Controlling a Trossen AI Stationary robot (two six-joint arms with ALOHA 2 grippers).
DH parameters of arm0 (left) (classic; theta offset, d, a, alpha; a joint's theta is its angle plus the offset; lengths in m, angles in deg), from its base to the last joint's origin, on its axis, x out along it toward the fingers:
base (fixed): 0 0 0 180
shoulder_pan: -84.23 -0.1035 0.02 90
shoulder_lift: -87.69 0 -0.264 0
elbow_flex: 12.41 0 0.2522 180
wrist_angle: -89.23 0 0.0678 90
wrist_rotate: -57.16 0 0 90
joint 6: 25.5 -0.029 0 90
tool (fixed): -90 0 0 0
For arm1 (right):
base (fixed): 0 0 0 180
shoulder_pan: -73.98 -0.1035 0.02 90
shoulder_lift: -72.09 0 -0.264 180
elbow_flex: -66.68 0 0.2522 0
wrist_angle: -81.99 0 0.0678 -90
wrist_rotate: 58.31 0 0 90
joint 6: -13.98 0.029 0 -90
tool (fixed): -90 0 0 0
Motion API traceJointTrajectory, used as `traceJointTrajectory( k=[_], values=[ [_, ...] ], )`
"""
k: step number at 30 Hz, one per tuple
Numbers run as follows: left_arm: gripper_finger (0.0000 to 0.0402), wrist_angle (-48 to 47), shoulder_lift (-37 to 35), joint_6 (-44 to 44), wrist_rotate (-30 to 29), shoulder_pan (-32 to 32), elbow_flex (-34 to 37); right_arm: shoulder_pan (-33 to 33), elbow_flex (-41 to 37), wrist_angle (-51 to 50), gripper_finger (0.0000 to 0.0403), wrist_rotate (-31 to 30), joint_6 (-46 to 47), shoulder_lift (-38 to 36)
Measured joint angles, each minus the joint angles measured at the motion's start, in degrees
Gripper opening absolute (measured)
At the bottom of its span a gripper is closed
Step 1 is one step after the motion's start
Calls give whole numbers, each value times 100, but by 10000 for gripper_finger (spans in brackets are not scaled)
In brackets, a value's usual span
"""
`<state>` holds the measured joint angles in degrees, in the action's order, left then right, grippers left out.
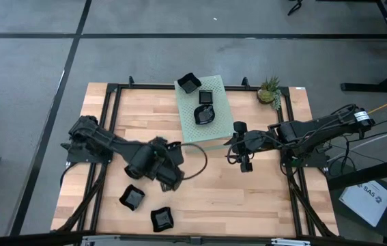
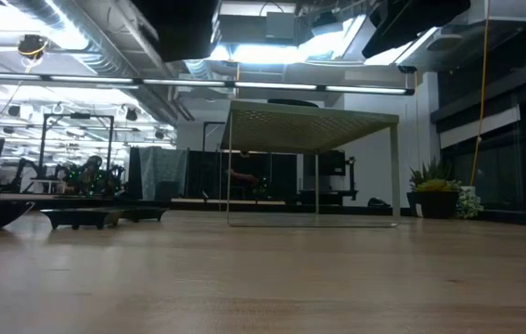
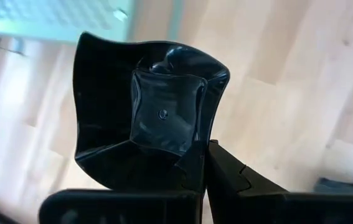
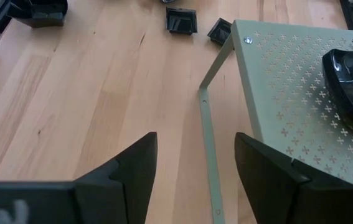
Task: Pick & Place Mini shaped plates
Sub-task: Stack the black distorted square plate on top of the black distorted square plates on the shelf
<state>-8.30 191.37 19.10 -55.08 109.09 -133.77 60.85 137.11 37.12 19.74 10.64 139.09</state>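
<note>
Your left gripper (image 3: 195,171) had its jaws closed on the rim of a glossy black wavy-edged plate (image 3: 148,118), which filled most of the left wrist view, tilted up off the wooden table (image 1: 248,198). From above, that left gripper (image 1: 169,171) sat near the middle of the table, just in front of the pale green perforated stand (image 1: 203,133).

Your right gripper (image 4: 196,168) had its jaws apart with nothing between them. It hovered over bare wood beside the stand's leg (image 4: 208,143). In the high view the right gripper (image 1: 237,152) was at the stand's right front corner.

On top of the stand lay two black plates: one wavy plate (image 1: 205,115) near its middle and a small square plate (image 1: 206,97) just behind it. Another black plate (image 1: 189,83) overlapped the stand's far left corner. Two more plates rested on the table near the front edge, one (image 1: 132,198) to the left and one (image 1: 162,219) just beside it. A small potted plant (image 1: 269,89) stood at the far right corner of the table.
</note>
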Motion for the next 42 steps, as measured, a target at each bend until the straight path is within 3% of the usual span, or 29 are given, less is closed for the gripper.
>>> traceJointTrajectory(
  k=[8, 18, 24, 34, 42],
  values=[
    [2, -499, 0, -944, -79, -749, -486, -2, 0, 2, 212, 0, 0, 0],
    [2, -525, -154, -3079, -81, -1857, -697, -2, 0, 0, 212, -370, 106, 0],
    [2, -378, -452, -4565, -141, -2686, -699, 59, 1, 28, 212, -685, 201, 0],
    [2, -122, -649, -7518, -109, -4093, -699, 481, 1, 42, 212, -760, 1106, 0],
    [2, 758, -647, -9263, 137, -4861, -697, 714, 2, 44, 212, -761, 1813, 0]
  ],
)
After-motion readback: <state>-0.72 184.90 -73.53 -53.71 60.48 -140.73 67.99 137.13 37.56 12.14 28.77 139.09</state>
